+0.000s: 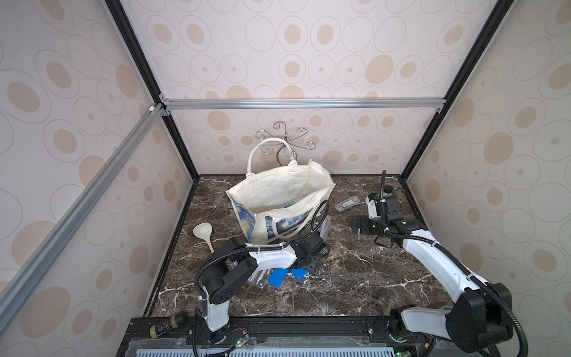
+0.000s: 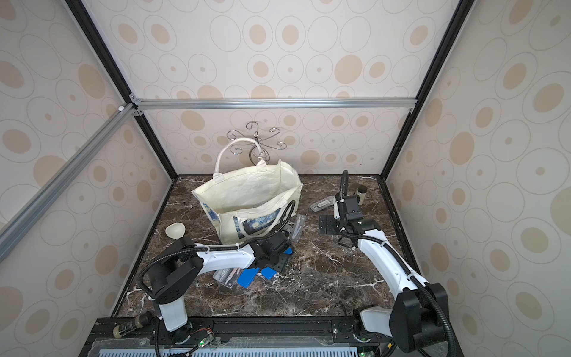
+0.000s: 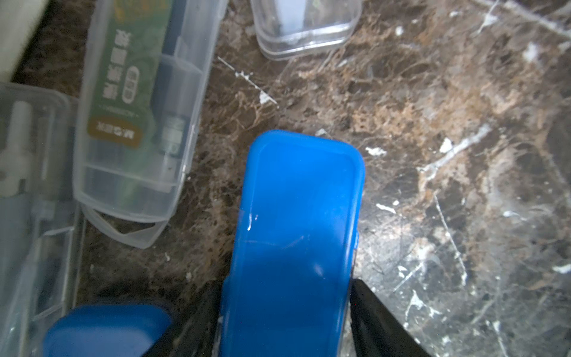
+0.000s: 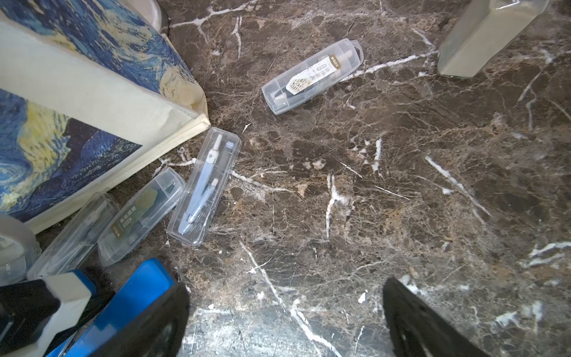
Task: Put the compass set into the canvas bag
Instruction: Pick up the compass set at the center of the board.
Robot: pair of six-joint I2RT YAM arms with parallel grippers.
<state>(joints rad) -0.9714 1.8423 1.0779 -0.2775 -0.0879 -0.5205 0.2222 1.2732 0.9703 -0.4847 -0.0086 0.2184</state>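
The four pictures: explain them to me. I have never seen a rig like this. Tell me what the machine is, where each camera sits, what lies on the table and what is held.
The machine is two white-and-black robot arms, left arm and right arm, each ending in a two-fingered gripper. Both top views look down from two cameras overhead; the wrist views come from cameras on the arms' wrists. On the marble table stands an open canvas bag with a starry print. Near it lie clear cases: a compass case, a white-labelled case, plus a cream ladle. The left gripper straddles a blue case lying on the table; whether it grips yet cannot be told. The right gripper is open and empty.
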